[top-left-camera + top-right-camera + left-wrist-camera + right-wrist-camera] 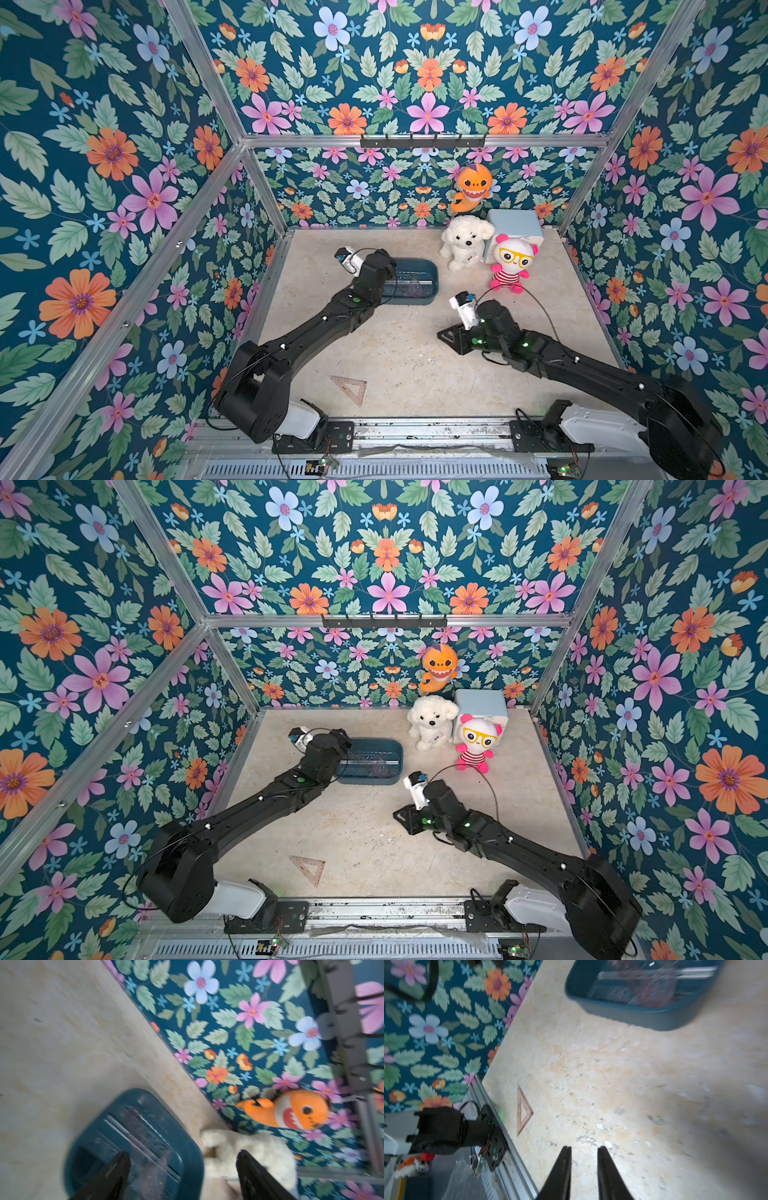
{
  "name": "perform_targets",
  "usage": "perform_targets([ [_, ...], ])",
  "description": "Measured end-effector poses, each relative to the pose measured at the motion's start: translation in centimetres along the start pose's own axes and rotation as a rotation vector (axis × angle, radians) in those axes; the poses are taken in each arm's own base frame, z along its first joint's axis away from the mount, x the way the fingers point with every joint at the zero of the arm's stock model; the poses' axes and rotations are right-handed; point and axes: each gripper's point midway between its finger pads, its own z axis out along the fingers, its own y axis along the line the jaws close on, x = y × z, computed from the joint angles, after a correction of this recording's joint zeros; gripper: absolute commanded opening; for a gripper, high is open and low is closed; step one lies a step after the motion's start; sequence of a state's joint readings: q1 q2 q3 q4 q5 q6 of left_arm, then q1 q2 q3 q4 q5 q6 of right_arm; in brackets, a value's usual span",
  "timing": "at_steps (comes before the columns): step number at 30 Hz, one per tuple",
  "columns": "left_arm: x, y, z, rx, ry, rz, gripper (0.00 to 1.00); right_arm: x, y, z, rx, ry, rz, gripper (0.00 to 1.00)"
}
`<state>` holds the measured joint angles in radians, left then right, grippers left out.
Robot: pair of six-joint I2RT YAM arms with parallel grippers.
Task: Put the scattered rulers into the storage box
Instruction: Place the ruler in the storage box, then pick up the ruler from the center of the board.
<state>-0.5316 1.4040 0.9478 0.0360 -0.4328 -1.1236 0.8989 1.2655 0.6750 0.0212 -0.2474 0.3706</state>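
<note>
Now the left claw is held wide apart, empty, over the mid-frame storage box of rulers, while the right claw is held slightly apart, likely so the lower-middle set square can be grabbed.

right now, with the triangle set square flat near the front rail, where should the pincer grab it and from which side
From above: the set square lies flat on the table, too thin to pinch from the side. Its middle looks open, so likely drop one tip inside and one outside a short side; those point away from the rail, which the long side faces.
</note>
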Motion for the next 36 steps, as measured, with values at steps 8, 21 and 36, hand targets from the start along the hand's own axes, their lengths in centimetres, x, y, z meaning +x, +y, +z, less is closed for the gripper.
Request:
perform_targets([
  [8,-5.5,10.7,0.8,-0.29,0.041,0.044,0.87,2.3,8.9,11.8,-0.007,0.156,-0.343,0.72],
  [21,-9.0,16.2,0.4,-0.364,0.121,-0.002,0.9,7.4,13.6,21.9,0.003,0.309,-0.705,0.92],
  [36,-6.1,17.3,1.8,-0.307,0.278,-0.034,0.88,7.0,10.2,21.0,0.139,0.234,-0.778,0.68],
])
